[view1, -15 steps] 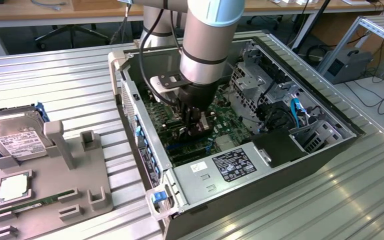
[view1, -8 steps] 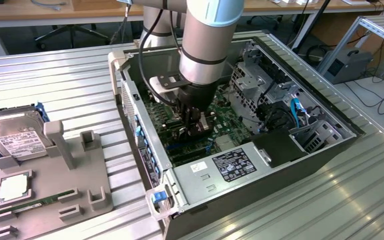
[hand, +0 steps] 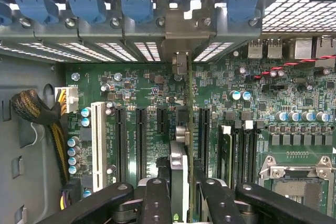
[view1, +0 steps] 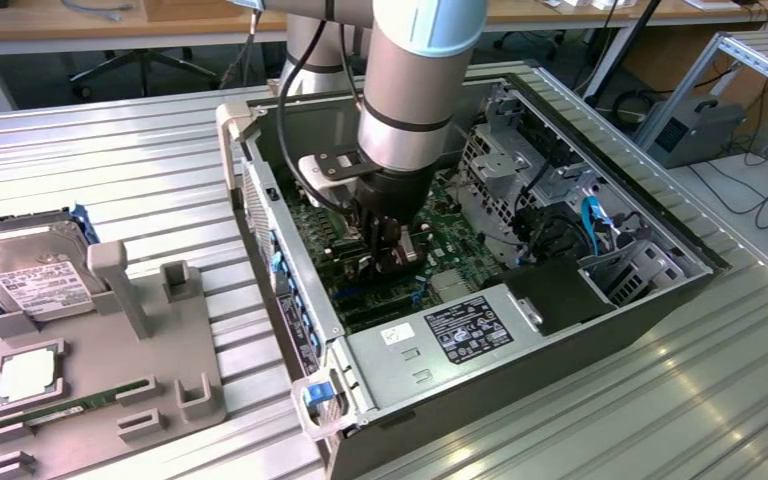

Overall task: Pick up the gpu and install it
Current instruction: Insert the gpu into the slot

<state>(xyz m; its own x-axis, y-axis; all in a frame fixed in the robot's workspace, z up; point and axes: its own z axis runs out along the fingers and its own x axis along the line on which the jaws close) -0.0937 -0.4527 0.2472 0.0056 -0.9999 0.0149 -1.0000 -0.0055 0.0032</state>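
Wrist view: gpu point(hand: 185, 145) clamped edge-on between claw point(hand: 182, 192) fingers.

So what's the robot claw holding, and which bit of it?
The gripper holds the gpu by its top edge, card standing upright over the green board's slots.

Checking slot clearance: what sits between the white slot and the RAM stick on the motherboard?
In the wrist view, black expansion slots and the gpu, held edge-on by the gripper, lie between the white slot and the RAM stick.
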